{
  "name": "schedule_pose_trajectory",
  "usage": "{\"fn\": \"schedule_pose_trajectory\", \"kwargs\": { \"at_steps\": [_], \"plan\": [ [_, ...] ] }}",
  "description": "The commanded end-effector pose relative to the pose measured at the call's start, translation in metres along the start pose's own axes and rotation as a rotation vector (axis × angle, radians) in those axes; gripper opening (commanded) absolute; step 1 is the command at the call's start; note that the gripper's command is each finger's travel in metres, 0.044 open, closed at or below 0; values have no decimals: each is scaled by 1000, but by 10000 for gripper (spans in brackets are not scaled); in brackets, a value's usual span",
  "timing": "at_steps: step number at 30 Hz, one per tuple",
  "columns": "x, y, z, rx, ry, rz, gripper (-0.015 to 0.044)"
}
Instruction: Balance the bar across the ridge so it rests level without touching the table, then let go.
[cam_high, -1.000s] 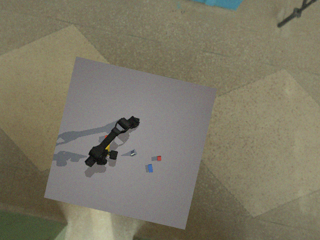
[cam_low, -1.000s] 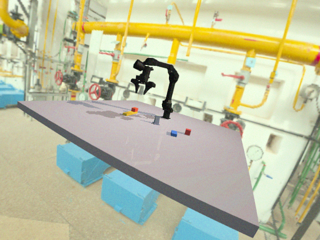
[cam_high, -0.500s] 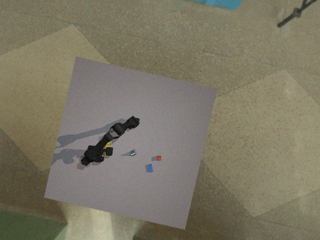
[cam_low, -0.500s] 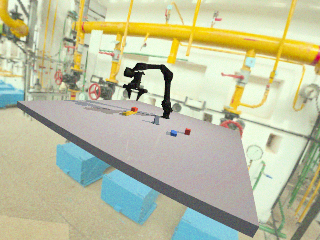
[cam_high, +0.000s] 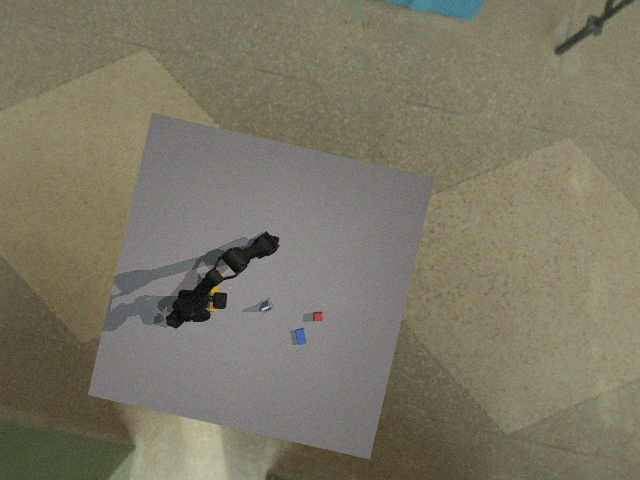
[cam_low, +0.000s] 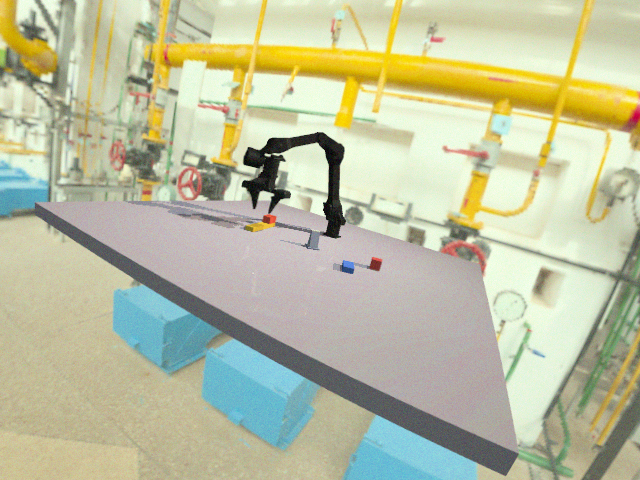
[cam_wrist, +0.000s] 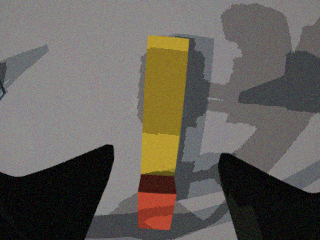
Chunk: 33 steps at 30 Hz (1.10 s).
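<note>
The bar (cam_wrist: 162, 118) lies flat on the bench (cam_low: 289, 315), a yellow strip with a red block (cam_wrist: 158, 210) at one end. In the wrist view it runs lengthwise away from the camera, red end nearest, with a darker band between the red and the yellow. The hand (cam_low: 268, 198) hangs above it with its jaws set wide and nothing between them; the two dark fingers stand on either side of the bar's red end, well clear of it and not touching.

In the exterior view the fingertips hover just over the red block (cam_low: 268, 218), with the yellow length (cam_low: 256, 226) stretching toward the left on the bench surface. From the top view most of the bar is hidden under the arm, and only a sliver of yellow (cam_high: 215, 294) shows beside the wrist.

The ridge (cam_low: 312, 239), a small grey wedge, stands apart from the bar, toward the arm's base (cam_low: 333, 224). It looks upright, though it is too small to be sure of its shape. Farther out on the bench sit a blue cube (cam_low: 347, 266) and a red cube (cam_low: 375, 263), near each other and apart from both the ridge and the bar.
</note>
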<state>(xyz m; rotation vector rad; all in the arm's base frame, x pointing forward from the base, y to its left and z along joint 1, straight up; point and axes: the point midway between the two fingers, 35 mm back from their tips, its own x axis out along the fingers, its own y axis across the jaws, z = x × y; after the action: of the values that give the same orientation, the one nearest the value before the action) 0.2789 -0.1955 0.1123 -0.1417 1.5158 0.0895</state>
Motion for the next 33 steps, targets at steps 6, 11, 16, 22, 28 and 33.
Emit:
{"fn": "schedule_pose_trajectory", "kwargs": {
  "at_steps": [6, 11, 16, 22, 28, 33],
  "plan": [
    [35, 3, -5, -5, 23, 12, 315],
    [36, 3, -5, -5, 23, 12, 315],
    [41, 3, -5, -5, 23, 12, 315],
    [50, 3, -5, -5, 23, 12, 315],
    [60, 3, -6, -5, 23, 12, 315],
    [61, 3, -6, -5, 23, 12, 315]
  ]
}}
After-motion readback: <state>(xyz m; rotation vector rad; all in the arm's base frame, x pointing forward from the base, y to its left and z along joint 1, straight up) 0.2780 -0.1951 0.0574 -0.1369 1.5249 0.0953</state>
